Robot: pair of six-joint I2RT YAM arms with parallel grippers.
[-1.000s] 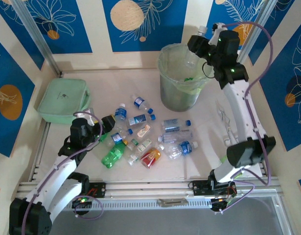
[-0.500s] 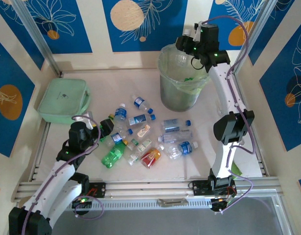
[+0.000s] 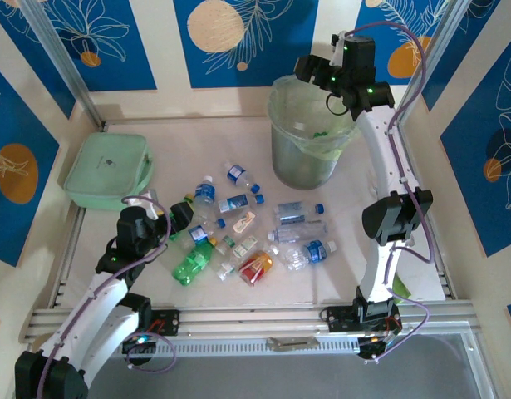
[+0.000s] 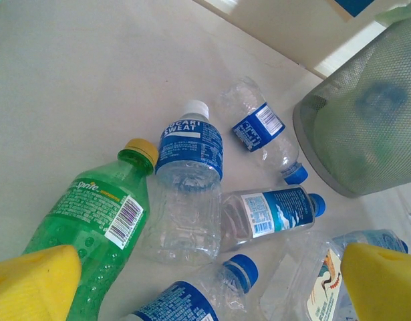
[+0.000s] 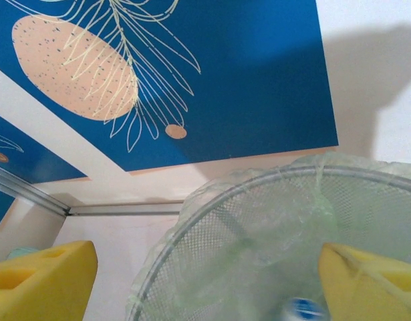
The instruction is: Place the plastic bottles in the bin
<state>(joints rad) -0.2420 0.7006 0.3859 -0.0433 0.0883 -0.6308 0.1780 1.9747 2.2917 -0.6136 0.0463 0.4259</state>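
table (image 3: pixel 197 141) strewn with plastic bottles (image 3: pixel 290 214) | blue floral walls (image 3: pixel 267 62) | left gripper (image 4: pixel 208 284) wide | right gripper (image 5: pixel 205 281) wide above bin (image 3: pixel 301 162)

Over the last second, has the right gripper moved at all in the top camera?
Yes. The right gripper has shifted left in the top view, from above the right side of the bin to over its far rim, nearer the middle.

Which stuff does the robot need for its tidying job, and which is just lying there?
For the job:
plastic bottles, like the green Sprite bottle
bin with its green bag

Just lying about:
mint-green case
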